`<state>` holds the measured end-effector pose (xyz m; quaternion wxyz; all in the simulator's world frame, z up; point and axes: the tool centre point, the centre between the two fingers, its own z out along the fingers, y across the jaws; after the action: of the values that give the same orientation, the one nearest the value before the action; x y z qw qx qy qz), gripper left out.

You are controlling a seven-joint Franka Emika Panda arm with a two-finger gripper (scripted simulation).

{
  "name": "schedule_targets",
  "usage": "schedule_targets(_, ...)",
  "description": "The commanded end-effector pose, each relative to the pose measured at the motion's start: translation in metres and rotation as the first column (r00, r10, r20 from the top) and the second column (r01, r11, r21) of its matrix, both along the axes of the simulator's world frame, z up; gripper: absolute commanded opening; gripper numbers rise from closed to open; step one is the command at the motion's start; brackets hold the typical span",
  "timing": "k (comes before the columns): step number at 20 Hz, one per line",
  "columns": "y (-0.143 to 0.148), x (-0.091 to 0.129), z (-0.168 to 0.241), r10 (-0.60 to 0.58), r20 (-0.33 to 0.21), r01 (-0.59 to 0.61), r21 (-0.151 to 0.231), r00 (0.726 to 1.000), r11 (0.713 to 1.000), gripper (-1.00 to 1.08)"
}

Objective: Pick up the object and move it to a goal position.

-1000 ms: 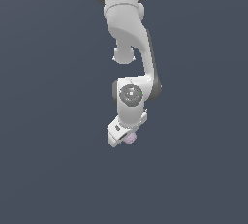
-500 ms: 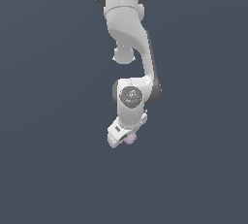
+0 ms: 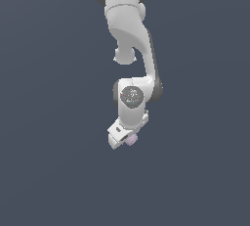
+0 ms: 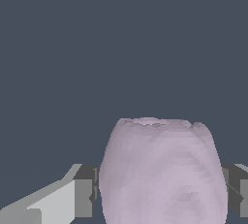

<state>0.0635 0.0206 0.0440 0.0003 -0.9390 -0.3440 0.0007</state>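
The object (image 3: pixel 130 140) is a small pale lilac-pink lumpy blob. In the exterior view it peeks out at the lower end of the white arm, under the gripper (image 3: pixel 125 139). In the wrist view the object (image 4: pixel 162 172) fills the space between the two fingers (image 4: pixel 85 190), whose pads press its two sides. The gripper is shut on the object. The fingertips are mostly hidden behind the hand in the exterior view.
The white arm (image 3: pixel 132 49) hangs down from the top of the exterior view over a plain dark grey-blue ground (image 3: pixel 49 122). Nothing else shows in either view.
The arm's lower joint and gripper have shifted very slightly; the object stays held in the gripper.
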Motion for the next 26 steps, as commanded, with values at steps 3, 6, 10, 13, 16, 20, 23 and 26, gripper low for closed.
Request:
schedule_targets(3,-0.002,0.002,0.018,0.0,0.001,0.0,0.0,1.0,1.0,-1.0)
schedule_targets(6,-0.003,0.003,0.039,0.0,0.001,0.0,0.0,1.0,1.0,-1.0)
schedule_targets(10,-0.006,0.005,0.075,0.0,0.001,0.0,0.0,1.0,1.0,-1.0)
schedule_targets(13,-0.008,0.008,0.108,0.001,0.001,-0.001,0.0,1.0,1.0,-1.0)
schedule_targets(16,-0.011,0.01,0.142,0.001,0.001,-0.001,0.0,1.0,1.0,-1.0)
schedule_targets(20,-0.014,0.014,0.189,0.001,0.001,-0.001,0.001,1.0,1.0,-1.0)
schedule_targets(23,-0.017,0.017,0.223,0.001,0.001,-0.001,0.001,1.0,1.0,-1.0)
schedule_targets(26,-0.019,0.02,0.255,0.001,0.001,-0.001,0.001,1.0,1.0,-1.0)
